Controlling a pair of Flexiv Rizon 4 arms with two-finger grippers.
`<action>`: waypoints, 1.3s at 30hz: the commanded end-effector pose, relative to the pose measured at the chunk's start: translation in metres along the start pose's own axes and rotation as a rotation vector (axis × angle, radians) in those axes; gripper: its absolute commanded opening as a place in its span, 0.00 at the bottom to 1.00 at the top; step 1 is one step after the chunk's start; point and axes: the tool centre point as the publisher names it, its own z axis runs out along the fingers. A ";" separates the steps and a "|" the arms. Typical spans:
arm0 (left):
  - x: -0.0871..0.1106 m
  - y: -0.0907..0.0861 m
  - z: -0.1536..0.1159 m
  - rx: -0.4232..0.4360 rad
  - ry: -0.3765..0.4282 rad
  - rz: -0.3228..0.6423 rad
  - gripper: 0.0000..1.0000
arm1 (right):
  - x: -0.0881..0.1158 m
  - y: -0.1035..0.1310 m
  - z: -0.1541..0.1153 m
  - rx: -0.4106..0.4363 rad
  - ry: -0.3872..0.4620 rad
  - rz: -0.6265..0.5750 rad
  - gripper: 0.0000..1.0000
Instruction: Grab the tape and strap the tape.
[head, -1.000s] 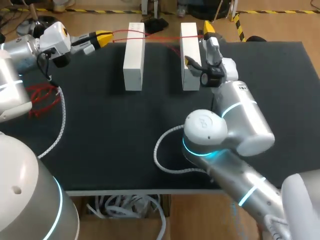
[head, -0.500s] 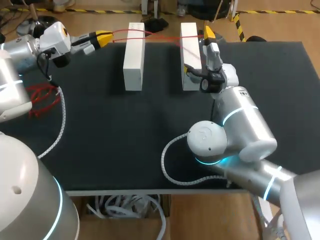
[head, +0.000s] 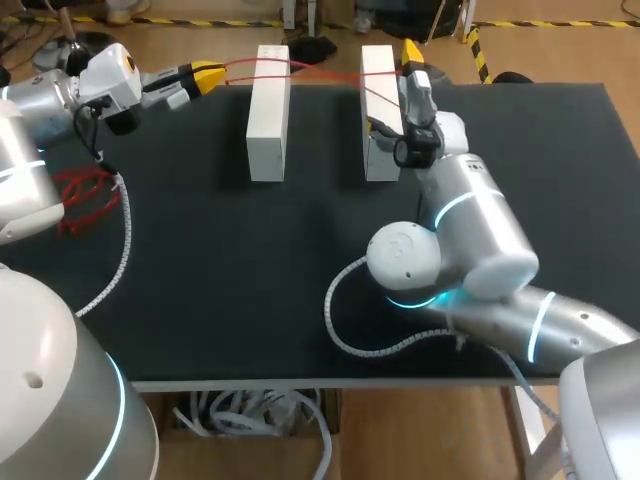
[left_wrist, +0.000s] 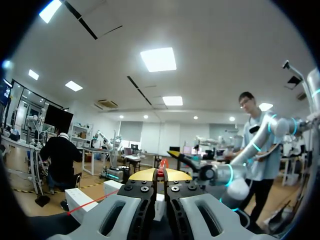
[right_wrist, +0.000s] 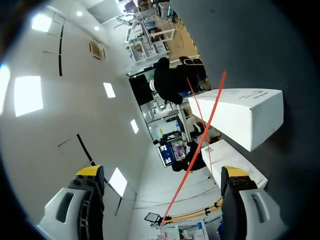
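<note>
— Left claw (head: 207, 75), how set?
— Clamped tight on the end of the red tape (head: 325, 73), yellow tips pressed together. Sits at the far left corner of the table (head: 220, 260).
— And the tape from there?
— Runs rightward in two crossing strands over the far ends of two white boxes: first the left box (head: 268, 110), then the right box (head: 378, 158). Both lying side by side, well apart, long sides running near to far.
— Right claw (head: 395, 88)?
— Spread wide, holding nothing. Hovers at the far end of the right box. Seen from the right wrist, with the tape passing between the two fingers and touching neither.
— Anything else red?
— A loose red bundle (head: 85, 195), lying at the left edge of the table, well apart from both boxes.
</note>
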 end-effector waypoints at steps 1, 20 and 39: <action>-0.001 0.001 0.000 0.002 0.001 0.000 0.00 | -0.008 0.005 0.008 -0.002 0.053 -0.004 1.00; -0.001 0.001 0.000 0.002 0.001 0.000 0.00 | 0.020 0.009 0.006 -0.025 0.131 -0.023 0.94; -0.001 0.001 0.000 0.002 0.001 0.000 0.00 | 0.035 0.029 -0.007 -0.075 0.158 -0.035 0.82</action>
